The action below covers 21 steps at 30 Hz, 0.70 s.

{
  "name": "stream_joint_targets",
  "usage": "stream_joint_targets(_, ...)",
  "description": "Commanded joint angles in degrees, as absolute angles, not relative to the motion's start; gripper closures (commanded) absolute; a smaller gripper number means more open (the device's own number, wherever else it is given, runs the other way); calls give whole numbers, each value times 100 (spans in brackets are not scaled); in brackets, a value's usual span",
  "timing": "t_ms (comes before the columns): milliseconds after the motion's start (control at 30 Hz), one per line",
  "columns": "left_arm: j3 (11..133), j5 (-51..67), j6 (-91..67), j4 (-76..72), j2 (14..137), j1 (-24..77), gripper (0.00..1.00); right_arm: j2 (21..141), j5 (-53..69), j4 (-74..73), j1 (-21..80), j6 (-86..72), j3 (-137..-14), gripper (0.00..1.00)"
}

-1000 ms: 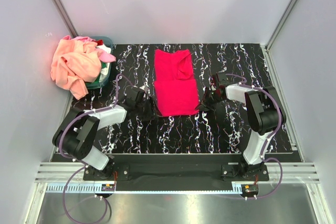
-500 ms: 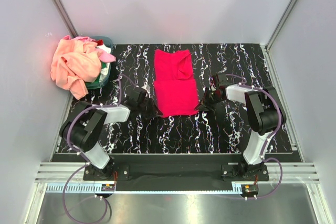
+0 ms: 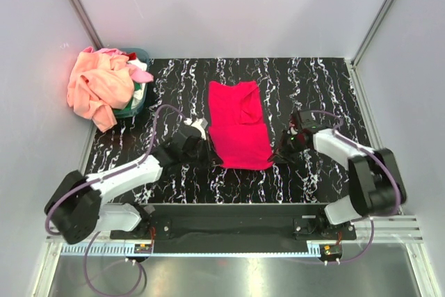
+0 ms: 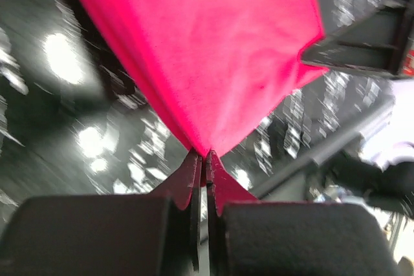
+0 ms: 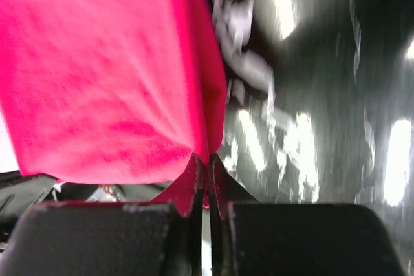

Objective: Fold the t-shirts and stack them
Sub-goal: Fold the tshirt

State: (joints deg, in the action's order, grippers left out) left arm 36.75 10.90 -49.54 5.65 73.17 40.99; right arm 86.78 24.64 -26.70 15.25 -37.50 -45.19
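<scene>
Grips the near left corner of the bright crimson-red cloth t-shirt (image 3: 240, 124) in the closed left pincer (image 4: 204, 159), the near right corner in the closed right pincer (image 5: 206, 163). Spreads it mid black marbled table (image 3: 313, 81). Peach-orange, pink and white t-shirts (image 3: 97, 88) heaped over the small teal basket (image 3: 142, 54), far left.
</scene>
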Motion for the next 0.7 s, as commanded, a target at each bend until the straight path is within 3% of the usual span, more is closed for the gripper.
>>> stream_joint_targets(0,3560,493,-5413,1396,6453,4647,100,7605,2373,-3496,1635,-3990,-4334,100)
stream_joint_targets(167,3594,45,-5984,2249,5407,5290,100,5902,2557,-4446,1828,-4402,-4043,100)
stream_joint_targets(300,3831,-130,-6091,2829,5089,5511,100,5248,2584,-4983,1863,-4579,-4218,100)
stream_joint_targets(500,4938,-825,-5441,3919,5439,5458,97,5580,2294,-5326,1872,-4325,-5122,100)
stream_joint_targets(667,5633,-652,-4897,4017,6116,5169,97,6265,1811,-5379,1854,-4043,-5712,100)
